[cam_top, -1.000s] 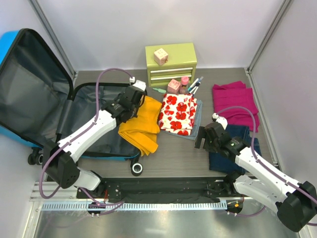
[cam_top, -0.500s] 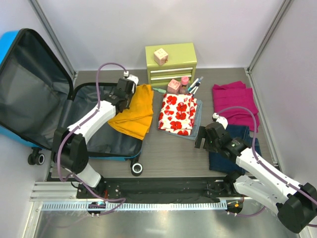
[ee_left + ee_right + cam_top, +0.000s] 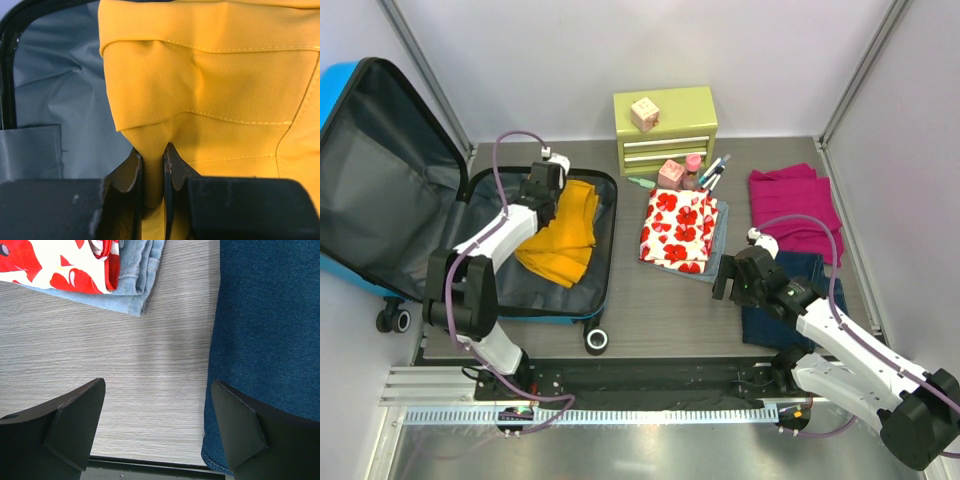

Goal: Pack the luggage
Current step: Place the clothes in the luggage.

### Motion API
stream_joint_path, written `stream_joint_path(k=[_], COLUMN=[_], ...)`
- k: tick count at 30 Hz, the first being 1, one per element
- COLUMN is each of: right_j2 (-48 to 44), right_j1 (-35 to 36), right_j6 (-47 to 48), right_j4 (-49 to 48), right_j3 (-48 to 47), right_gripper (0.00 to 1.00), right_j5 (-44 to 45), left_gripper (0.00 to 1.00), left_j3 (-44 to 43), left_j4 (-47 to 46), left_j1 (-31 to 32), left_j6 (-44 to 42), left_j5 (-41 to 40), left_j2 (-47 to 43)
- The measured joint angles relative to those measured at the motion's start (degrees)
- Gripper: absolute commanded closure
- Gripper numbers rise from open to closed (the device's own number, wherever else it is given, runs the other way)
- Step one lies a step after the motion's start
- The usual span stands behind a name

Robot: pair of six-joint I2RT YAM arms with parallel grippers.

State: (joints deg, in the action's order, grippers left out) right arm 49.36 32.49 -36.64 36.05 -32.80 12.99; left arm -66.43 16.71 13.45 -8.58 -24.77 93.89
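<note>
Lower right of the overhead frame: right gripper, spread wide and gripping nothing, above bare table. From its wrist camera, gripper between two dark fingers, with jeans filling the right side and passing under the right finger; whether touching, cannot tell. Upper left of that frame: floral cloth lying on folded light denim. Lower centre of the overhead frame: a black wheel at the near edge of the luggage. Luggage open at left, base flat on the table, grey lining up, lid propped upright at upper left. Inside the base: yellow cloth, draped and rumpled, pinched at its far end by the left gripper. Close up, left gripper nearly closed on a narrow fold of yellow cloth, lining at left. Farther back, right of centre: magenta cloth, folded. At the back, centre: green chest with a pink block on top.
</note>
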Motion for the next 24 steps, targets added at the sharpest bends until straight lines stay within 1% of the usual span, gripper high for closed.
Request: stream_joint_path(k=[5,14,19,24], right_j2=[-0.39,-1.77,-1.86,-1.88], right_j1=[0.00,0.00,0.00,0.00], right_j6=[0.35,0.57,0.72,0.81], right_j4=[-0.13,-0.98,-1.36,-1.38], right_j3=[0.00,0.00,0.00,0.00], right_gripper=[0.07,0.07,0.07,0.07], right_j5=[-0.46,-1.42,-2.08,-2.58], left_gripper=[1.00,1.00,1.00,1.00], left_j3=[0.70,2.27,0.94,-0.46], left_j4=[-2.89,-7.34,-7.52,-7.26], left_j1=[-2.16,-10.32,-12.28,-14.36], left_j6=[-1.18,-2.47,-3.08,-3.32], left_j5=[-0.17,-0.68,-0.68,0.52], left_j2=[0.13,1.60,5.33,6.69])
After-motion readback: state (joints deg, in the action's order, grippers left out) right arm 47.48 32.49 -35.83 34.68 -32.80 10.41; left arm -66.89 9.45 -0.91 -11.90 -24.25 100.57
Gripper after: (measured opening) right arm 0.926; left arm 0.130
